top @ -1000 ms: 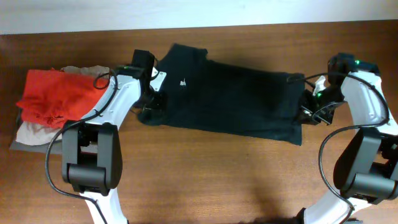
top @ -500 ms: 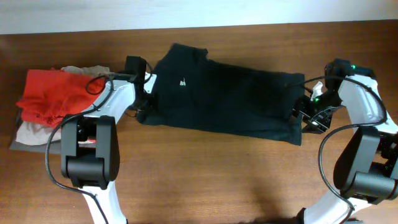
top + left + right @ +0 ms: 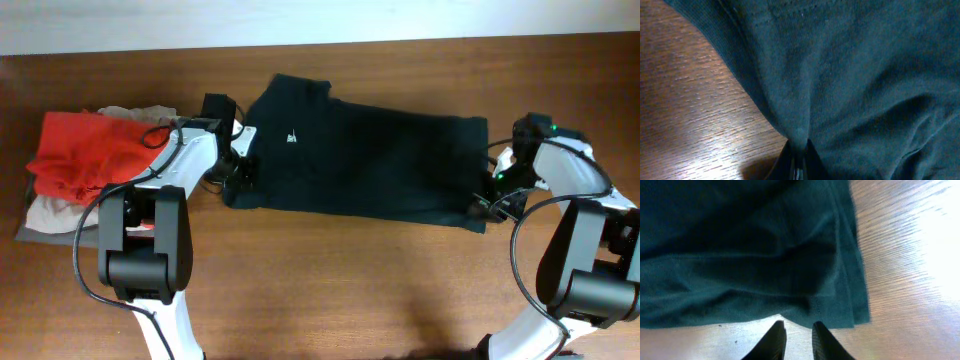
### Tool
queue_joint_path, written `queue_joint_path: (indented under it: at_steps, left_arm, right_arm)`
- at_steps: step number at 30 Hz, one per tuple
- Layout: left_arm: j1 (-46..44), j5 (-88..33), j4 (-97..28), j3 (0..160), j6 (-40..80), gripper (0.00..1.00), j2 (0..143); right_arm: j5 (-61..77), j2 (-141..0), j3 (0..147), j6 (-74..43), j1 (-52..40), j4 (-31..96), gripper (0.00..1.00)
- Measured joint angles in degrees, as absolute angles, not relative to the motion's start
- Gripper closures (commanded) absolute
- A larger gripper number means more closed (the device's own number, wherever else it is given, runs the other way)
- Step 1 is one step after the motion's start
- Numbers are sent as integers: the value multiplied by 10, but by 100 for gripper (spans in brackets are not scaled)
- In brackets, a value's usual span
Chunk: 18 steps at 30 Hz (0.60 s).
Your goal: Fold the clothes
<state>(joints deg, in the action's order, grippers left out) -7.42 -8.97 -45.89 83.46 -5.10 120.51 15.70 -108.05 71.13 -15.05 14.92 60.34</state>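
Observation:
The clothes, a black T-shirt-like garment (image 3: 370, 165) with a small white logo (image 3: 293, 137), lie spread across the middle of the wooden table. My left gripper (image 3: 238, 175) sits at the garment's left edge. In the left wrist view it (image 3: 799, 155) is shut on a pinched ridge of the dark fabric (image 3: 850, 75). My right gripper (image 3: 487, 205) is at the garment's front right corner. In the right wrist view its jaws (image 3: 797, 329) stand a little apart with bare table between them, the hem (image 3: 840, 305) just ahead of the tips.
A red folded garment (image 3: 85, 150) lies on beige and grey folded ones (image 3: 45, 212) at the table's left end, close to my left arm. The table's back edge meets a pale wall (image 3: 320, 20). Bare wood (image 3: 350, 290) runs along the front.
My left gripper has closed onto the garment's left edge. My right gripper came down to the front right corner, and its jaws opened and then narrowed.

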Motion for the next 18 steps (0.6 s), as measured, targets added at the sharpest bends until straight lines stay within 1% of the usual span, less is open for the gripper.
queue_joint_path:
  at_steps: [2, 3, 4, 6, 8, 12, 18]
  left_arm:
    - [-74, -90, -459, 835, -51, 99, 1205]
    - [-74, -90, -459, 835, -51, 99, 1205]
    - [-74, -91, -460, 835, -51, 100, 1205]
    - [-74, -91, -465, 835, -51, 99, 1205]
    - [-74, -93, -472, 835, -51, 99, 1205]
    - [-74, -95, -484, 835, -51, 99, 1205]
    - [-74, -99, -523, 836, -51, 100, 1205]
  right_arm:
    - [161, -1081, 694, -151, 149, 571, 89]
    - [163, -1081, 685, -151, 149, 554, 90]
    - [165, -1081, 674, -152, 149, 530, 93]
    - [165, -1081, 661, -152, 149, 497, 96]
    - [163, -1081, 645, -157, 149, 467, 96]
    - [156, -1072, 627, -169, 149, 452, 96]
    - [89, -1067, 623, -241, 155, 539, 96]
